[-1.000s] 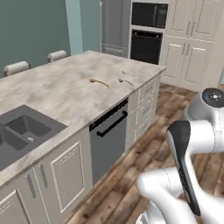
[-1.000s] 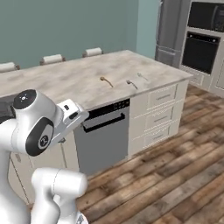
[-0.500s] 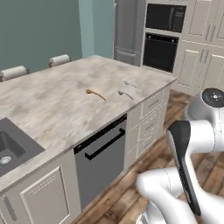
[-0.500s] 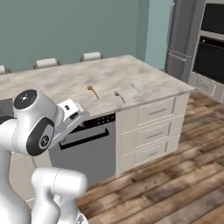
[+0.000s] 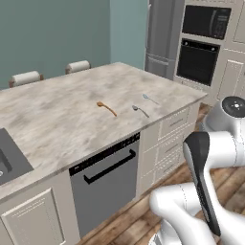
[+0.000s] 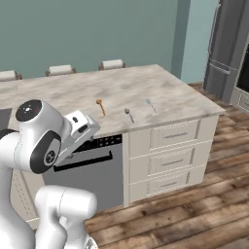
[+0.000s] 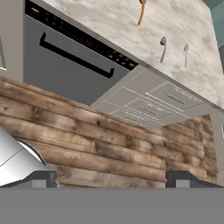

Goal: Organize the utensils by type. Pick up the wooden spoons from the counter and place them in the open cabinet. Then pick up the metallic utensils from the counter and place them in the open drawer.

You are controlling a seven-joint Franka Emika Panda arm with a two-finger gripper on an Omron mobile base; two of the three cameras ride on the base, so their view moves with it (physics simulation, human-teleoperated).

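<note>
An orange-brown wooden spoon (image 5: 106, 108) (image 6: 100, 106) (image 7: 141, 13) lies on the marbled counter (image 5: 57, 115) (image 6: 121, 82) near its front edge. Right of it lie a dark grey metal spoon (image 5: 140, 111) (image 6: 129, 115) (image 7: 162, 48) and a paler metal spoon (image 5: 149, 98) (image 6: 151, 105) (image 7: 185, 53). My gripper (image 7: 111, 180) is open and holds nothing. It hangs low over the wooden floor, well short of the counter, with the arm folded close to the base. The open cabinet and the open drawer are out of view.
A dark dishwasher (image 5: 107, 182) (image 6: 92, 170) (image 7: 65, 57) sits under the spoons, with three shut drawers (image 6: 170, 158) to its right. A sink (image 5: 7, 165) lies far left. Stools (image 5: 24, 77) stand behind the counter. An oven stack (image 5: 198, 60) and fridge (image 5: 160, 33) stand at the far right.
The whole picture has shifted as the base drove along the counter, so the spoons sit nearer the middle of both base views. The spoons lie where they were. The gripper stays open.
</note>
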